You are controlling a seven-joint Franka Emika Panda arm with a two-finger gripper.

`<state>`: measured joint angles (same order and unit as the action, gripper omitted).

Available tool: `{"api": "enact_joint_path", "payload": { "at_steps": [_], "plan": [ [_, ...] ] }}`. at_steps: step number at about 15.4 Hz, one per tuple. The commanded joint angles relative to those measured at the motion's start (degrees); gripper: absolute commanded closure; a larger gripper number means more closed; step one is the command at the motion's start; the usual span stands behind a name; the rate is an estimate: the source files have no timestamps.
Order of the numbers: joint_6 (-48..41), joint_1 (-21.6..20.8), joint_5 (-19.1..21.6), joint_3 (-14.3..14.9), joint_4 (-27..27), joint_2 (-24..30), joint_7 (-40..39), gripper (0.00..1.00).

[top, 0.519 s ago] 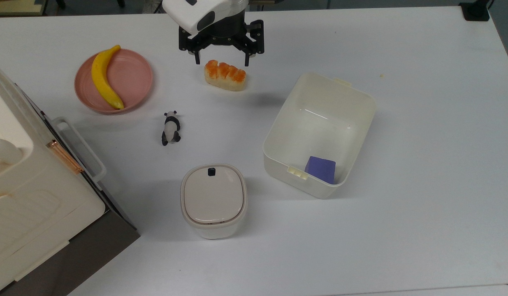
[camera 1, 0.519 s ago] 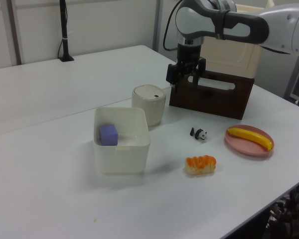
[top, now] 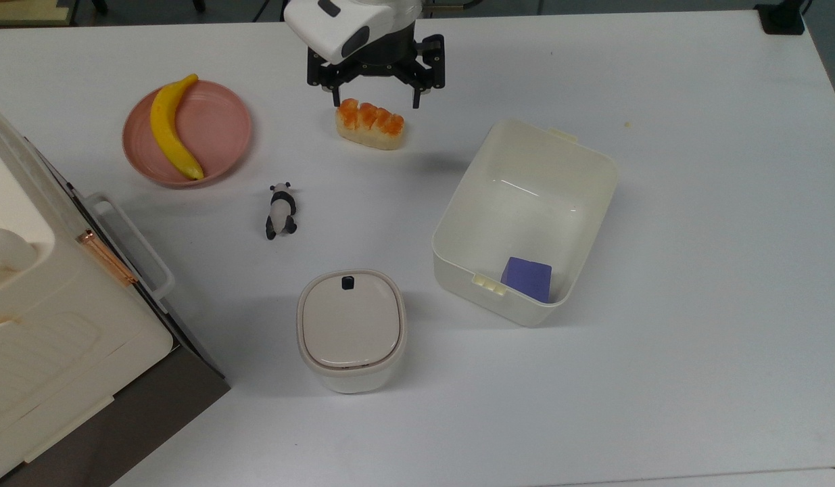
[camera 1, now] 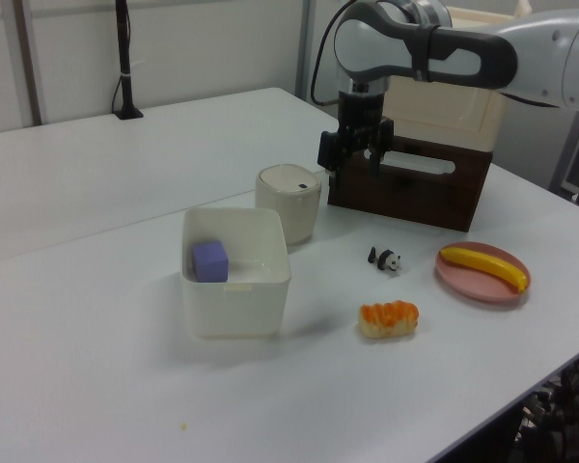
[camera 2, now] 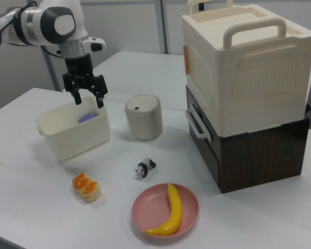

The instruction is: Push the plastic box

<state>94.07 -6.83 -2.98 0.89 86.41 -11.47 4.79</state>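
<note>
The plastic box (top: pixel 525 169) is a cream-white lidless tub standing on the white table, right of centre in the top view, with a purple cube (top: pixel 527 279) in one corner. In the left view the plastic box (camera 1: pixel 234 289) stands at centre-left, and in the right view the plastic box (camera 2: pixel 75 136) is at the left. My gripper (top: pixel 376 105) hangs open and empty above the table, off the box's upper-left corner in the top view, over a piece of salmon sushi (top: pixel 370 124). The gripper (camera 1: pixel 353 168) (camera 2: pixel 88 101) is raised well clear of the box.
A lidded cream canister (top: pixel 351 330) stands just left of the box in the top view. A toy panda (top: pixel 280 211) lies mid-table. A pink plate (top: pixel 218 125) holds a banana (top: pixel 170 128). A big cream appliance (top: pixel 45 338) on a dark base fills the top view's left.
The gripper has shifted a little toward the top view's right, still open. Nothing on the table has moved.
</note>
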Motion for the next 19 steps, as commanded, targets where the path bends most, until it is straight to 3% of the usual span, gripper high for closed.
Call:
{"api": "enact_joint_path", "payload": {
  "at_steps": [1,19],
  "plan": [
    [-1.08,-1.26,-0.1,-0.01,1.22,0.84,1.63,0.0],
    [-0.2,-0.82,-0.01,-0.01,1.13,0.04,0.66,0.0]
  ]
}}
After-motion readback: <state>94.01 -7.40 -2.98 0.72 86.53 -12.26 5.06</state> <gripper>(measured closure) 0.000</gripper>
